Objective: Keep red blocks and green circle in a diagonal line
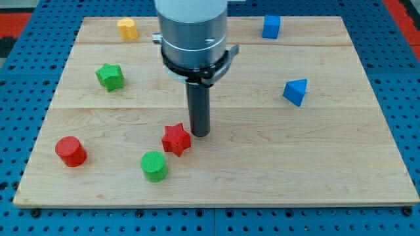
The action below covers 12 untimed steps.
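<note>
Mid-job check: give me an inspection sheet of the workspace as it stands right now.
Surface: wooden board, flat, on a blue pegboard.
Job's things: red cylinder near the view's bottom left; green circle to its right, slightly lower; red star above and right of the green circle.
Clutter: green star at upper left; yellow block at the top edge; blue cube at top right; blue triangular block at right.
Claw: none fitted; my tip sits just right of the red star, contact unclear.
Cables: nothing seen.
Surroundings: red patches at the view's top corners.
</note>
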Each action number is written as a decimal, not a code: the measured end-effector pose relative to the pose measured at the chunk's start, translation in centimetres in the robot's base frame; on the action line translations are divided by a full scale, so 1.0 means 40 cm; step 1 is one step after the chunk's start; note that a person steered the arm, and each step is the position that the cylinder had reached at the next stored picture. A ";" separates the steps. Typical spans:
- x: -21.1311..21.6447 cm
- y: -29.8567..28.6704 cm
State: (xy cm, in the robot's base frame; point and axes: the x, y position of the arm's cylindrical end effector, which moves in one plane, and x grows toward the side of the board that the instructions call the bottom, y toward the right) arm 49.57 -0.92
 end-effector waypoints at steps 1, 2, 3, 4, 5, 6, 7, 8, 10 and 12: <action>0.000 0.161; -0.010 0.180; -0.043 0.159; -0.050 0.147; -0.050 0.139; -0.043 0.068; -0.018 -0.112; -0.007 -0.119; -0.029 -0.173; -0.056 -0.522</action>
State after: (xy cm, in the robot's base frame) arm 47.32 -21.79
